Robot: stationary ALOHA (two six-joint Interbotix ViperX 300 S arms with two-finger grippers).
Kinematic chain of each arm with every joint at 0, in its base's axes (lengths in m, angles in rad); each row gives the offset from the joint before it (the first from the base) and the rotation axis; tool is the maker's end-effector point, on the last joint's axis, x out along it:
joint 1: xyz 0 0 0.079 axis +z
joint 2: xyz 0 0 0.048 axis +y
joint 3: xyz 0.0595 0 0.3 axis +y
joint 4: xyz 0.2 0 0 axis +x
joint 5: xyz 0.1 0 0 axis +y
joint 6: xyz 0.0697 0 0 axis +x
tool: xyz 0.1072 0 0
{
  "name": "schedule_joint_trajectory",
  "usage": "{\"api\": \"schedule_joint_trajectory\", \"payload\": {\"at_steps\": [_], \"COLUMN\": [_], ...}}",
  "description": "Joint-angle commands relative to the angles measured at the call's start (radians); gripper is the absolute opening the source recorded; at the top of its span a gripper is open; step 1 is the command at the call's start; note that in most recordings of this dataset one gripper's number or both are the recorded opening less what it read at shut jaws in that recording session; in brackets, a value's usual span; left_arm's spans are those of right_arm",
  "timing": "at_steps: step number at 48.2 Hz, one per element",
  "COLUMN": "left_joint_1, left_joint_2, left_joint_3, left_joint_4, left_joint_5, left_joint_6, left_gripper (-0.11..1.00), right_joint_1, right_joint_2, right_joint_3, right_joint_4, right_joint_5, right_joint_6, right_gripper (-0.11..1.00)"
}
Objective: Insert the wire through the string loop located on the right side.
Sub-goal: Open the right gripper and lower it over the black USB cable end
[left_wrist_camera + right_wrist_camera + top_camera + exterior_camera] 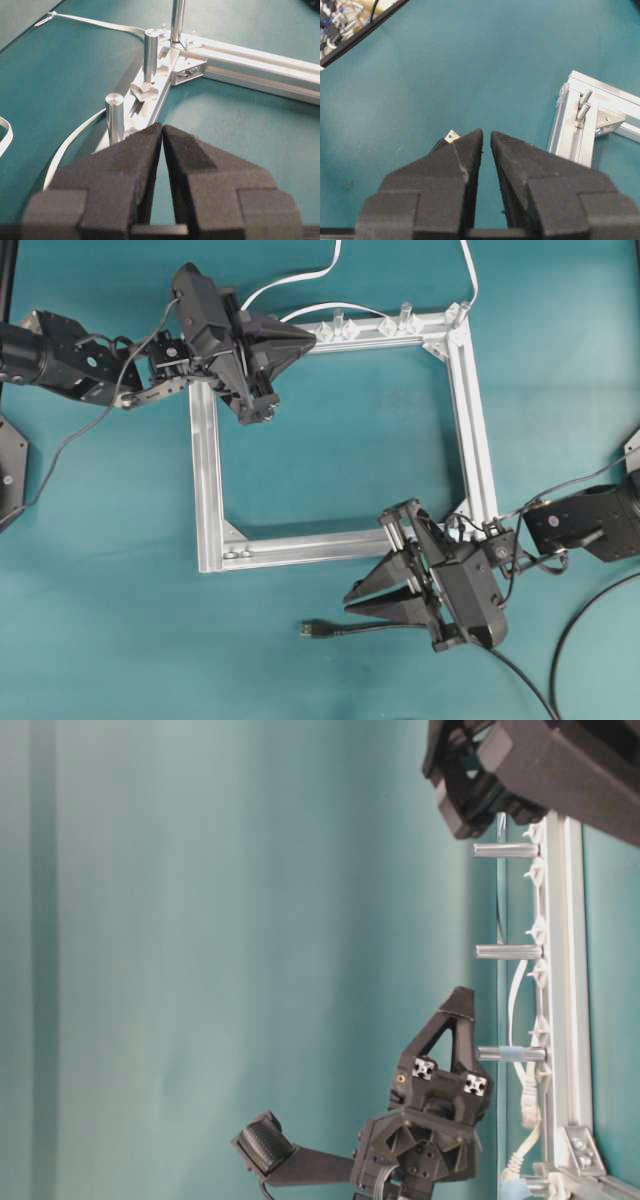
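Nearest me in the overhead view, at about six o'clock, the wire [400, 628] lies loose on the teal table [120, 640], a thin black cable ending in a small rectangular plug with a metal tip. Just above it hangs my right claw [362, 598], its dark foam-faced jaws nearly together and holding nothing; in the right wrist view the plug tip peeks out just left of the pads. So I judge the job is at its opening step: the wire is not yet picked up. The next move calls for spreading that claw, dropping onto the cable just behind the plug, and closing firmly (the cable is slim and could slip).

Further off sits the silver square frame [210, 480], ribbed aluminium with bolted corner brackets. The string loop I cannot make out for certain; my arm covers the frame's right lower corner.

At ten o'clock my left claw [305, 340] hovers over the frame's far rail, jaws almost touching, empty. Beyond it a thin white cable [300, 280] curls away.
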Motion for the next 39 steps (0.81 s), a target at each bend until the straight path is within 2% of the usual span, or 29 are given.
{"api": "schedule_joint_trajectory", "payload": {"at_steps": [1,3,6,9,21,24,29,36,39], "left_joint_1": [-0.009,-0.009,-0.009,-0.012,-0.046,-0.054,-0.066,-0.083,-0.086], "left_joint_2": [-0.041,-0.048,-0.055,-0.064,-0.109,-0.12,-0.132,-0.146,-0.15], "left_joint_3": [-0.028,-0.031,-0.034,-0.034,-0.031,-0.028,-0.025,-0.025,-0.025], "left_joint_4": [0.044,0.044,0.044,0.044,0.044,0.044,0.044,0.043,0.043], "left_joint_5": [0.021,0.043,0.083,0.115,0.146,0.156,0.189,0.239,0.253], "left_joint_6": [-0.015,-0.015,-0.015,-0.015,-0.015,-0.015,-0.017,-0.018,-0.018], "left_gripper": [0.15,0.13,0.01,0.0,0.0,0.01,0.05,0.41,0.59], "right_joint_1": [0.011,0.011,0.011,0.011,0.018,0.018,0.02,0.038,0.051], "right_joint_2": [-0.014,-0.014,-0.014,-0.014,-0.015,-0.015,-0.015,-0.015,-0.017], "right_joint_3": [-0.017,-0.017,-0.018,-0.018,-0.023,-0.026,-0.028,-0.028,-0.029], "right_joint_4": [0.003,0.005,0.005,0.005,0.005,0.008,0.032,0.121,0.167], "right_joint_5": [-0.005,0.003,0.025,0.041,0.043,0.044,0.049,0.043,0.043], "right_joint_6": [0.015,0.018,0.028,0.035,0.072,0.087,0.095,0.095,0.094], "right_gripper": [0.24,0.22,0.09,0.01,0.01,0.09,0.33,0.77,0.81]}}
